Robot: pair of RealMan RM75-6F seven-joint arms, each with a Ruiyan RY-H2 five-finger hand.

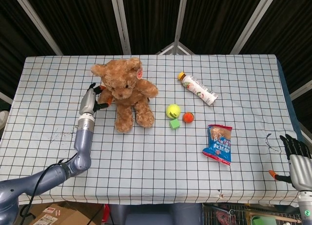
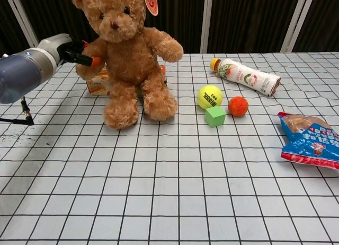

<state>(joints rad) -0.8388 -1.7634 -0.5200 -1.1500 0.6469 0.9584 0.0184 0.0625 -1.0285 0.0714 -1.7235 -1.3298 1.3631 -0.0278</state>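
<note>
A brown teddy bear sits upright on the checked tablecloth, left of centre. My left hand reaches in from the left, its orange-tipped fingers closed around the bear's near arm. An orange box lies behind the bear, mostly hidden by it. My right hand hangs off the table's front right corner, fingers apart, holding nothing; the chest view does not show it.
Right of the bear lie a yellow tennis ball, a green cube and a small orange ball. A bottle lies on its side further back. A blue snack bag lies at the right.
</note>
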